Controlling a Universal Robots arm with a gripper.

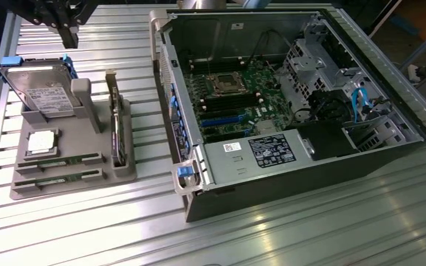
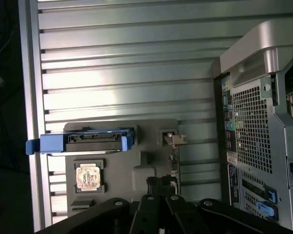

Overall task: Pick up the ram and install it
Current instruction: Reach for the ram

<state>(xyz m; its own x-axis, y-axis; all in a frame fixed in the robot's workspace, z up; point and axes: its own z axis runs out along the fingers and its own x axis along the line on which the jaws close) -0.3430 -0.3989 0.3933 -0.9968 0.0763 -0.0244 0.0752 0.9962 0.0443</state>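
The gripper hangs above the far corner of the ribbed metal table, at the exterior view's upper left. Its dark fingers are pressed together with nothing between them. It is well apart from the ram, which lies flat in a long slot near the front edge of a grey holder on the table. A second green stick sits in the parallel slot just in front of it. On the same holder, a hard drive in a blue caddy leans upright at the back. A small square processor chip rests in a recess between the drive and the ram. A dark card stands on edge along the side towards the computer case. The case lies open beside the holder, on the exterior view's right, with its green motherboard exposed. In the wrist view the closed gripper points down over the holder, above the drive's caddy, the chip and the card.
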